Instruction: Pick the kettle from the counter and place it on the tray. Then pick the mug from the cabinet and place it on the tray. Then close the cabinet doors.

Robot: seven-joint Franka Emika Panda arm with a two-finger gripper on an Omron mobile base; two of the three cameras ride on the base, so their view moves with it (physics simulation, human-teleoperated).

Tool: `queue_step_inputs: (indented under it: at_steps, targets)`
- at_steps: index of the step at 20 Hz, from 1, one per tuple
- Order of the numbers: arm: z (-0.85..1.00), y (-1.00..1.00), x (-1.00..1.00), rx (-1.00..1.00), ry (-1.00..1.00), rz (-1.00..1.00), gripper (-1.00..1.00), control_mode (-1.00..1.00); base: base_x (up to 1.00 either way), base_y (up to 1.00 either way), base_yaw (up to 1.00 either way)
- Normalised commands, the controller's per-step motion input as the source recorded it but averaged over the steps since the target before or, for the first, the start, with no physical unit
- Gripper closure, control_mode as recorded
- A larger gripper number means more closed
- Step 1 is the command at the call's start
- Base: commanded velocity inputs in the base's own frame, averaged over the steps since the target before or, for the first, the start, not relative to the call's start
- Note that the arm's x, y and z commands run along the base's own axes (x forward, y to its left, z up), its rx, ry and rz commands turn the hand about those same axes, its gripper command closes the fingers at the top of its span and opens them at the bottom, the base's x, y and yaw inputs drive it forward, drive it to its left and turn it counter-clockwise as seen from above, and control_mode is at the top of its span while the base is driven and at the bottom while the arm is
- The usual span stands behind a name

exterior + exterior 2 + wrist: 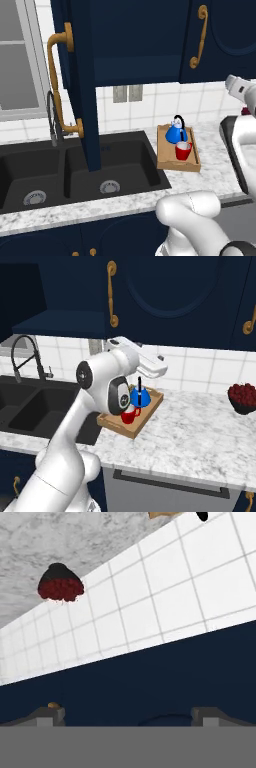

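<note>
The blue kettle (175, 132) and the red mug (183, 150) stand together on the wooden tray (162, 150) on the marble counter (210, 175), right of the black sink. In the right base view my forearm partly covers the kettle (144, 398) and the mug (131, 416) on the tray (117, 426). The cabinet's left door (84, 85) stands swung open, showing the navy inside (135, 45); the right door (220, 40) is shut. My gripper (129, 717) is open and holds nothing, raised above the tray and facing the tiled wall and the navy cabinet front.
A dark bowl of red fruit (243, 396) sits on the counter to the right, also in the hand view as the bowl (60, 583). The black double sink (75, 170) and its faucet (52, 117) lie left of the tray, under the open door.
</note>
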Motion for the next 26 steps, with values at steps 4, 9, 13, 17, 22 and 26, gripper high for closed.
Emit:
queue_step_inputs:
  at_steps: [4,9,13,17,22,26]
  targets:
    - [-0.51,0.39,-0.66,-0.04,0.03,0.00,-1.00,-1.00,0.00,0.00,0.00]
    - [-0.14,0.69,-0.68,-0.11,0.00,0.00,-1.00,-1.00,0.00,0.00,0.00]
    - [-0.12,0.88,-0.44,-0.23,0.00,0.00,-1.00,-1.00,0.00,0.00,0.00]
    - [-0.06,0.25,-0.16,-0.09,0.00,0.00,-1.00,-1.00,0.00,0.00,0.00]
    - [-0.35,0.36,-0.37,-0.24,-0.05,-0.02,-1.00,-1.00,0.00,0.00,0.00]
    - [-0.48,0.44,-0.57,-0.27,-0.09,-0.11,-1.00,-1.00,0.00,0.00,0.00]
